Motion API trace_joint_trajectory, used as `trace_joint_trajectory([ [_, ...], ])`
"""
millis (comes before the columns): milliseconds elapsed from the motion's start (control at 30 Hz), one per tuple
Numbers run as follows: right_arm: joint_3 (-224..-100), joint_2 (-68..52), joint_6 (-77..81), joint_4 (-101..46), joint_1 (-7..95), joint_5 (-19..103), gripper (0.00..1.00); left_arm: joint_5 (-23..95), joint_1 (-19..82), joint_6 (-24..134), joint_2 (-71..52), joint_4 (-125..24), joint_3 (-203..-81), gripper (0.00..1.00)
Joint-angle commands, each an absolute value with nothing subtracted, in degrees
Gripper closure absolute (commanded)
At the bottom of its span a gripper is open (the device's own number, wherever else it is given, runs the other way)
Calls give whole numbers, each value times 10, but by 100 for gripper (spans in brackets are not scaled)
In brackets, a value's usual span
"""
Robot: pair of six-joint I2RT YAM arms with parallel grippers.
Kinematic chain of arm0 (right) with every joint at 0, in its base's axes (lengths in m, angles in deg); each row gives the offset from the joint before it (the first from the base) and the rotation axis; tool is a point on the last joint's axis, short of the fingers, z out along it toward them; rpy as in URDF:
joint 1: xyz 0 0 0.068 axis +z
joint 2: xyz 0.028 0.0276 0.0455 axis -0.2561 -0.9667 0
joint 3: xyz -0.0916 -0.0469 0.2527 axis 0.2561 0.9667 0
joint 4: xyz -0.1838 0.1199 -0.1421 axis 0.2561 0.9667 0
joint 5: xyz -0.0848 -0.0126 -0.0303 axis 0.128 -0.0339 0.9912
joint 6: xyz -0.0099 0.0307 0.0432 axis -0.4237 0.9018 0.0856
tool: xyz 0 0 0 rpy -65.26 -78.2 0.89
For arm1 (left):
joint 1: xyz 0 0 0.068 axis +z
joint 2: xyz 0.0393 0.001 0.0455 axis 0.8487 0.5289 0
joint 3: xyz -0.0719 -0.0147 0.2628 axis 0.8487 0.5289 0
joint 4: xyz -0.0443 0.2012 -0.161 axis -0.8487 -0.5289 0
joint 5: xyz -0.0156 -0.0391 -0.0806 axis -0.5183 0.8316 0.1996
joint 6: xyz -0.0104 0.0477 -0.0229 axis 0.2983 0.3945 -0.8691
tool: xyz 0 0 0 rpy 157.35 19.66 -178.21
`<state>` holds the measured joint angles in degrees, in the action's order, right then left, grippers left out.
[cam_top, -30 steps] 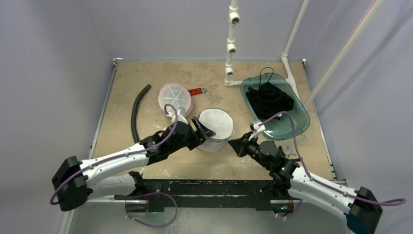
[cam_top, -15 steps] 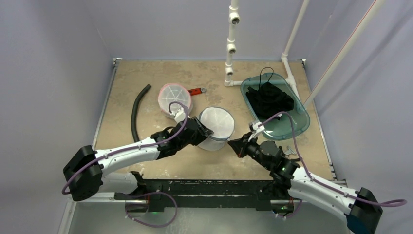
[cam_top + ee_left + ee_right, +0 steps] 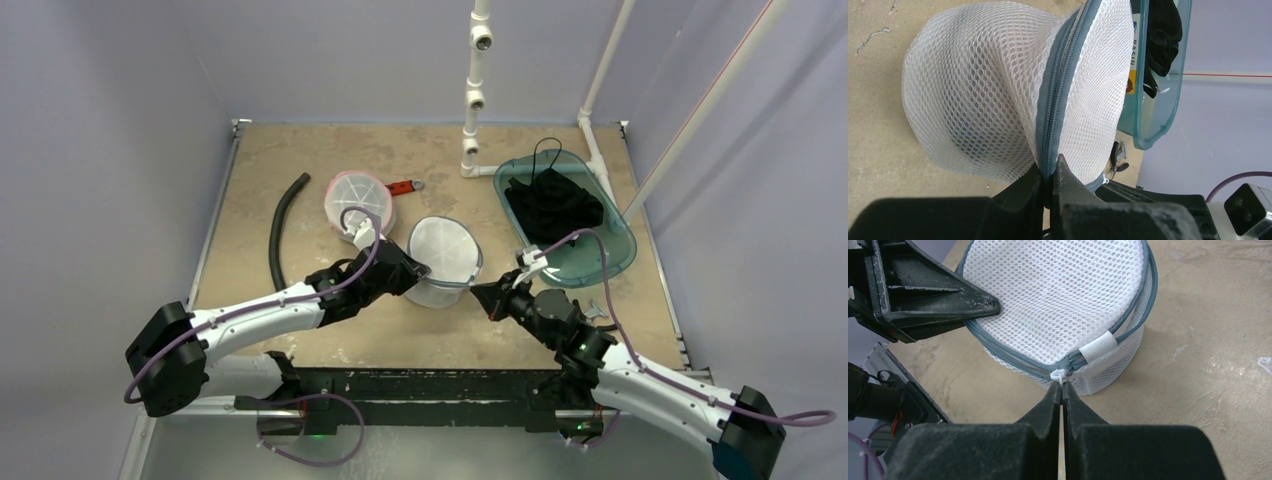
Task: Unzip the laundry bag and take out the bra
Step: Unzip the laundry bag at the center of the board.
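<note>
Left gripper (image 3: 1049,172): jaws pinched shut on the grey zipper (image 3: 1054,95) band at the rim of the laundry bag (image 3: 443,255), on the bag's left side. The mesh wall is pulled in and creased at the grip.

Right gripper (image 3: 1061,390): jaws closed flat together on the small white zip pull (image 3: 1058,374), at the bag's near-right side. A white fabric tab (image 3: 1100,346) wraps the rim just beside the pull.

Zipper teeth look meshed along the stretch seen from the left wrist. I cannot tell whether any part is open.

The bag is a white mesh cylinder standing upright near the middle of the bench (image 3: 300,150), a little toward the near edge, between the two grippers. A dim shade shows through the mesh, but the bra cannot be made out.

Surroundings:
- Pink-rimmed mesh bag (image 3: 357,198), just beyond and left of the white one, apart from it, with a red item (image 3: 403,187) at its right.
- Black hose (image 3: 279,235), curved, along the left edge.
- Teal basin (image 3: 585,262) by the right edge toward the far corner, holding a black garment (image 3: 552,205).
- White pipe frame (image 3: 472,100), rising at the far edge.
</note>
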<state>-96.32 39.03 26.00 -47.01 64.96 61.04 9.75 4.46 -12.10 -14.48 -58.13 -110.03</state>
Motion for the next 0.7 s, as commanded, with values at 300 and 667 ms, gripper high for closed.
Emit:
trace_joint_trajectory([
  [300, -998, 369, 301, -419, 647, 688, 100, 87, 56, -98, -166, -569, -1075, 100],
  [667, -1071, 387, 267, -340, 647, 606, 11, 123, 57, -16, -214, -583, -1097, 43],
])
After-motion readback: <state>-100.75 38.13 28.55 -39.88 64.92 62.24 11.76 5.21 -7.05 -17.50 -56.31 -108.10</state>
